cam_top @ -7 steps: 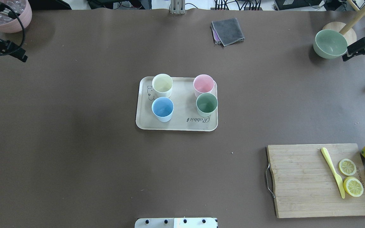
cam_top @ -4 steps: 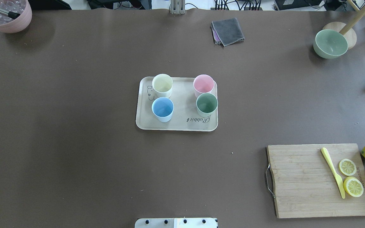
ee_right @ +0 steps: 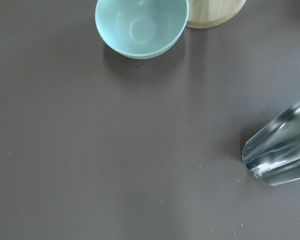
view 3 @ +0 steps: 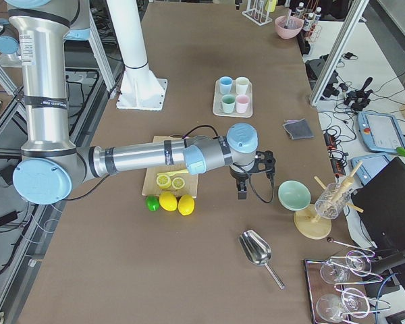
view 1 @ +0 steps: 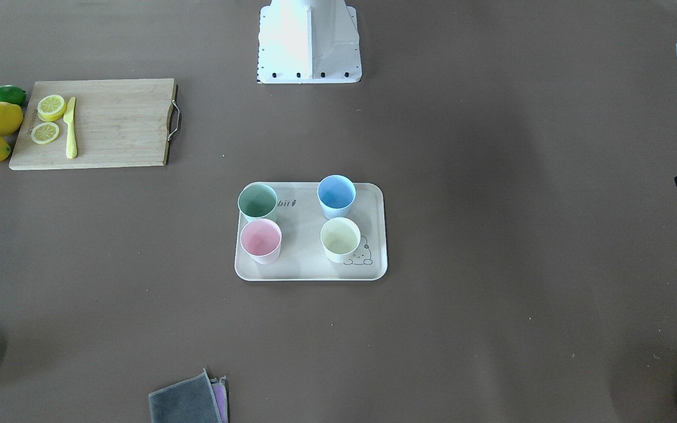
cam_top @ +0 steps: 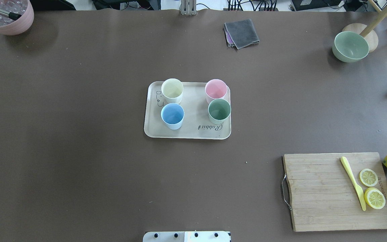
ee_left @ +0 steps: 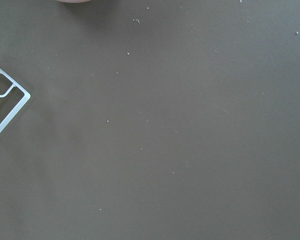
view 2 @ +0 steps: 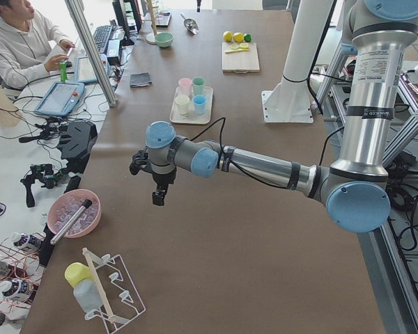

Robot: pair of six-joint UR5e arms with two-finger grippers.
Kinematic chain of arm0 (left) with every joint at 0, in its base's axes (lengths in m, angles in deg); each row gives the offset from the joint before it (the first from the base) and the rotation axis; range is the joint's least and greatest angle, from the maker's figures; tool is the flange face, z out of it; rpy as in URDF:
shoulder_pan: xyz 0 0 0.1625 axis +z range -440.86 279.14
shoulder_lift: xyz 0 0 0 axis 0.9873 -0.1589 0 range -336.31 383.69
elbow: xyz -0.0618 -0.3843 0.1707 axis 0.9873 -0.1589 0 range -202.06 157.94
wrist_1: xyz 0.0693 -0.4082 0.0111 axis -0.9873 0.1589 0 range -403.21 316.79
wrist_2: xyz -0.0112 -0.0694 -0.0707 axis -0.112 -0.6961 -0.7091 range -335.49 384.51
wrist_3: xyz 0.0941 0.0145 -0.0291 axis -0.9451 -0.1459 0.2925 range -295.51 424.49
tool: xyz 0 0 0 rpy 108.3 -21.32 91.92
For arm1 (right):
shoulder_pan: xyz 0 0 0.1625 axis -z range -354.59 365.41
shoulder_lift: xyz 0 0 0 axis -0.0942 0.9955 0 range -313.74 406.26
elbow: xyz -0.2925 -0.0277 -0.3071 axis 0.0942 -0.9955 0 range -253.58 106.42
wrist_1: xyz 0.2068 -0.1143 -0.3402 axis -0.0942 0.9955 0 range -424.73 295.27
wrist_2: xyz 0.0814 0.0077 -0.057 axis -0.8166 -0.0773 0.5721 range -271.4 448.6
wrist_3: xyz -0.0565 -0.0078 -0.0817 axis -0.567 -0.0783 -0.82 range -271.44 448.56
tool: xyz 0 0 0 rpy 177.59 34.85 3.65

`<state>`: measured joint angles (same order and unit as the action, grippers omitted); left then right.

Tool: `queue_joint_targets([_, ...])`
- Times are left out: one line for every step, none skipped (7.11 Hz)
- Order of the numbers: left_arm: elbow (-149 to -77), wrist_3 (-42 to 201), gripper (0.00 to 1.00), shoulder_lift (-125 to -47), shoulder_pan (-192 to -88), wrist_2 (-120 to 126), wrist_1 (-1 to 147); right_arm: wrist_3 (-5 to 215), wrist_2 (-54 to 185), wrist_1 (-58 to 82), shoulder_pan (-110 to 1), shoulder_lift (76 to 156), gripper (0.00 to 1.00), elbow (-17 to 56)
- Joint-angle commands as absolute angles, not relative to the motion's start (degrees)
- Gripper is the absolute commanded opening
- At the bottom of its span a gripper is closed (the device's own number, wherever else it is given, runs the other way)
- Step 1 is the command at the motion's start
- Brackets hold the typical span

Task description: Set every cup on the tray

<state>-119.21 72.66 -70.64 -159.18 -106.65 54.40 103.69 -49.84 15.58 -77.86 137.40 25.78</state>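
Note:
The beige tray (cam_top: 193, 132) lies mid-table, and all four cups stand upright on it: cream-yellow (cam_top: 172, 90), pink (cam_top: 216, 89), light blue (cam_top: 172, 115) and sage green (cam_top: 219, 110). The front-facing view shows the same tray (view 1: 303, 264) and cups. My left gripper (view 2: 157, 195) hangs over bare table far to the left of the tray. My right gripper (view 3: 242, 191) hangs over bare table near the green bowl. Both show clearly only in the side views, and both are open. Neither wrist view shows any fingers or a cup.
A wooden cutting board (cam_top: 328, 195) with a yellow knife, lemon slices and whole lemons beside it lies near right. A green bowl (cam_top: 350, 46) and a metal scoop (ee_right: 280, 150) are far right. A grey cloth (cam_top: 241, 33) lies at the back. A pink ribbed container (cam_top: 8, 16) stands far left.
Both arms have drawn outward and left the overhead view: the left off its left edge, the right off its right edge. The cups and tray have not moved.

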Motion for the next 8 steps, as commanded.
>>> queue_joint_targets([-118.83,72.75,0.98,-70.53,-159.17,-106.62,54.61,101.65,-49.57,16.13,-78.0,138.54,1.0,26.0])
queue_joint_targets([-119.09,72.66,0.98,-70.53,-159.17,-106.71,54.61,101.65,-49.57,16.13,-78.0,138.46,1.0,26.0])
queue_joint_targets([-119.36,72.66,0.98,-70.62,-159.17,-106.8,54.52,101.65,-49.57,16.21,-77.91,138.37,1.0,25.92])
queue_joint_targets([-119.62,72.66,0.98,-70.62,-159.17,-106.89,54.52,101.65,-49.48,16.21,-77.91,138.28,1.0,25.65])
queue_joint_targets([-119.71,72.66,0.98,-70.71,-159.17,-106.89,54.52,101.65,-49.48,16.21,-77.91,138.2,1.0,25.74])
queue_joint_targets([-119.88,72.57,0.98,-70.62,-159.17,-106.8,54.52,101.65,-49.48,16.21,-77.91,138.11,1.0,25.74])
queue_joint_targets([-119.62,72.57,0.98,-70.53,-159.17,-106.36,54.43,101.65,-49.48,16.21,-77.91,138.11,1.0,25.74])
queue_joint_targets([-119.27,72.48,0.98,-70.36,-159.25,-106.27,54.43,101.65,-49.48,16.21,-77.91,137.85,1.0,25.83])
